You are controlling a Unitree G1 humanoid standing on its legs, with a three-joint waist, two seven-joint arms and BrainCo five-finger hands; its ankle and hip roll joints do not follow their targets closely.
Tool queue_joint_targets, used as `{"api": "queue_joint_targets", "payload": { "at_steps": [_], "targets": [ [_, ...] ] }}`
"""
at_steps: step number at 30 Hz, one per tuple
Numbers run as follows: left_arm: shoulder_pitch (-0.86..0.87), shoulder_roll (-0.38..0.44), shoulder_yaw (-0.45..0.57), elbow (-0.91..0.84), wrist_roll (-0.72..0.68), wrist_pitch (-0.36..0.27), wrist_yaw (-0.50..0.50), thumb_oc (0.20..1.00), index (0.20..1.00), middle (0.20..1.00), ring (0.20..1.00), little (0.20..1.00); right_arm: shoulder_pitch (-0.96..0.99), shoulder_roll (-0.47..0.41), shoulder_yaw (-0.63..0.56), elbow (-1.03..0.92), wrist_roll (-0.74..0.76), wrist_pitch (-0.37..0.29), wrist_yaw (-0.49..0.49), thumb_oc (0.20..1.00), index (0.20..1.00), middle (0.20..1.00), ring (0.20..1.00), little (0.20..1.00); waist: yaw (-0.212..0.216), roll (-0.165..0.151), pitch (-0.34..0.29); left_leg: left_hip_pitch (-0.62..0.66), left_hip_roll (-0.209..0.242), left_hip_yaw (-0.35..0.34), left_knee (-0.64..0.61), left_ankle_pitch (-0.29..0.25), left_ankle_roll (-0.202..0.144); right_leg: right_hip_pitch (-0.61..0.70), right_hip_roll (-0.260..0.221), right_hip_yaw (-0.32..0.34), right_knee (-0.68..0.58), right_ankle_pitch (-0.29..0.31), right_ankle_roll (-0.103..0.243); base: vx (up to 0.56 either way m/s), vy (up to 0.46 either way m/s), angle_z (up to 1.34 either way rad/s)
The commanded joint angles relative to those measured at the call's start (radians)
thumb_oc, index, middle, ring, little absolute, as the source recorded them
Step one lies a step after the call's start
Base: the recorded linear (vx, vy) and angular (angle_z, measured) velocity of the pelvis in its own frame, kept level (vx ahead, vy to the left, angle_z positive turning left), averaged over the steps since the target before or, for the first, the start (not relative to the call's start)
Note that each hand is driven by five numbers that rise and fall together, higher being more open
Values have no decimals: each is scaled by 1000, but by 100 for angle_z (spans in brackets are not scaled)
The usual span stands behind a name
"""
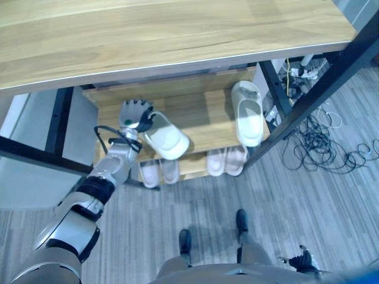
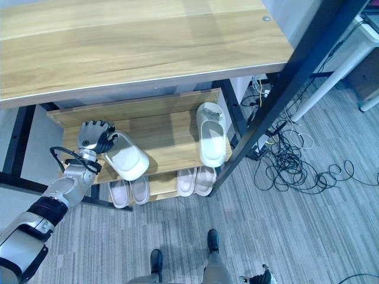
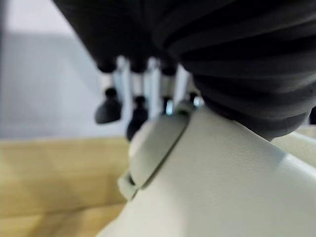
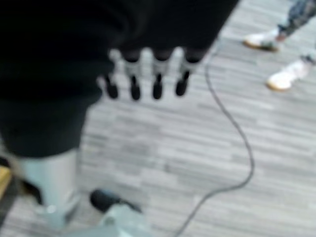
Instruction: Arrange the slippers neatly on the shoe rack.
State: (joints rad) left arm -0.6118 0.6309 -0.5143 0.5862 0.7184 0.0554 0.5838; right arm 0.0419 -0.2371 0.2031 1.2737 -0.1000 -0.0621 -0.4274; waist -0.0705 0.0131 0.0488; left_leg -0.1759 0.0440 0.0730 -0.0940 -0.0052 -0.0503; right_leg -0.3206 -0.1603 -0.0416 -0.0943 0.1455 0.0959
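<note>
A white slipper [image 1: 166, 136] is gripped by the left robot hand [image 1: 134, 115] over the shoe rack [image 1: 201, 112] shelf; its mate [image 1: 249, 114] lies at 3 o'clock. Next, alignment parallel alongside seems needed. The right robot hand [image 4: 148, 74] hangs with relaxed fingers.

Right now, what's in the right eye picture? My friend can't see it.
The left robot hand holds a white slipper over the shoe rack's middle shelf. Its match lies further right.
</note>
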Motion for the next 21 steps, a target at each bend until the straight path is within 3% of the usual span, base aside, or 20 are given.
{"api": "queue_joint_targets", "payload": {
  "at_steps": [1, 10, 21],
  "targets": [
    [-192, -21, 27, 43, 6, -21, 67, 200, 200, 200, 200, 200, -41, -57, 4, 7, 23, -4, -29, 1000, 1000, 1000, 1000, 1000, -22, 55, 53, -79, -20, -39, 7, 43, -26, 73, -16, -7, 7, -69, 96, 0, 0, 0],
    [-215, -44, -14, 19, 29, -42, 119, 200, 200, 200, 200, 200, -83, -40, 4, -8, 72, -33, -30, 1000, 1000, 1000, 1000, 1000, -40, 95, 78, -92, -25, -12, 7, 42, -24, 39, -21, 25, 14, -61, 97, 19, 7, -10],
    [-327, -68, -78, 50, 32, -38, 110, 200, 200, 200, 200, 200, -93, -52, 12, -11, 75, -41, -53, 1000, 1000, 1000, 1000, 1000, -64, 114, 106, -113, -22, 4, 7, 44, -26, 2, -24, 35, 15, -53, 100, 3, -6, -6]
  ]
}}
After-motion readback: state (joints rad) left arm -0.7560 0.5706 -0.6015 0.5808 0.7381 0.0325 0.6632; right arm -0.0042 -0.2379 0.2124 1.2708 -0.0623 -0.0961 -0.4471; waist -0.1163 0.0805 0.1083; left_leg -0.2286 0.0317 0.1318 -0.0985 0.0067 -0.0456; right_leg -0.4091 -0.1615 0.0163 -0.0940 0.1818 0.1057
